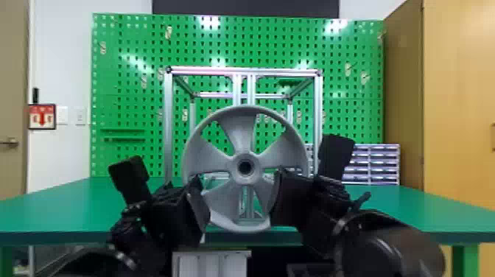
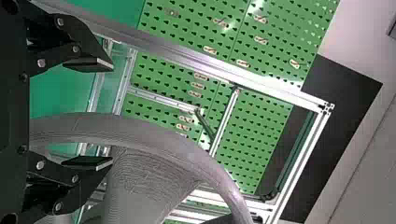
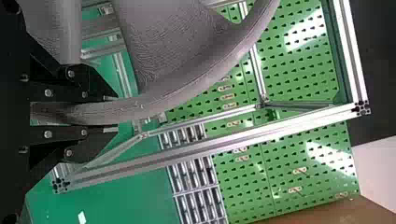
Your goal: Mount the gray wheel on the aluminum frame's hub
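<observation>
The gray wheel (image 1: pixel 244 143) stands upright in the head view, its face toward me, in front of the aluminum frame (image 1: pixel 168 121). My left gripper (image 1: pixel 199 206) is at the wheel's lower left, and my right gripper (image 1: pixel 281 199) at its lower right. In the left wrist view, the left gripper (image 2: pixel 93 113) is open, with the rim of the wheel (image 2: pixel 154 144) between its spread fingers. The right wrist view has the right gripper (image 3: pixel 110 114) shut on the rim of the wheel (image 3: pixel 187 77). The wheel hides the frame's hub.
The frame rests on the green table (image 1: pixel 62 206), with a green pegboard (image 1: pixel 129 92) behind. Drawer units (image 1: pixel 372 162) stand behind the right arm. A wooden cabinet (image 1: pixel 456 92) is at the far right.
</observation>
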